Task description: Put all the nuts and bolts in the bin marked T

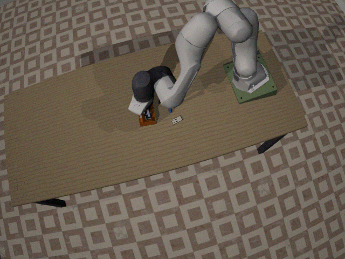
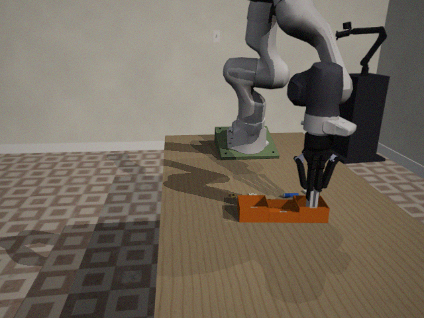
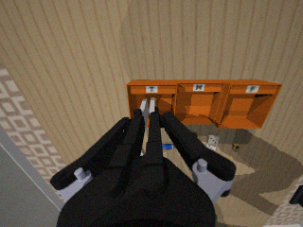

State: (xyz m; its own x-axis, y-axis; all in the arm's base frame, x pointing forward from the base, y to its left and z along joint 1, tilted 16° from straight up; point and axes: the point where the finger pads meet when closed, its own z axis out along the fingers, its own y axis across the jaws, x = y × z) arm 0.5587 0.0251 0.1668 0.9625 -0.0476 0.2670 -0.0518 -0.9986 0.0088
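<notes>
Near the middle of the table (image 1: 91, 144) (image 2: 273, 260) (image 3: 62, 43) as the top view shows it, the orange bin marked T (image 1: 148, 122) (image 2: 313, 216) (image 3: 164, 89) stands upright, its black letter readable on a white label. The gripper (image 1: 146, 114) (image 2: 313, 205) (image 3: 150, 104) reaches down into this bin, its pale fingertips drawn together with only a slim gap and nothing visible pinched there; whether they touch the bin's floor or walls I cannot tell. Joined to it in one row are the bin marked M (image 3: 210, 88) and, at the other end, a third bin (image 3: 265, 88), whose letter is too blurred to settle between F and P. No nut or bolt can be made out inside T, though the fingers cover part of it. Just beyond the row, on the arm's base side, lie a blue piece (image 1: 170, 110) (image 2: 290, 195) (image 3: 167, 147), a white dotted piece (image 2: 252, 193) (image 3: 213, 141) and a small brownish piece (image 2: 232, 195) (image 3: 236, 147), perhaps a nut. A white domino (image 1: 177, 120) lies flat near the blue piece. Farther out, the arm stands on a green base plate (image 1: 241, 97) (image 2: 218, 145).
</notes>
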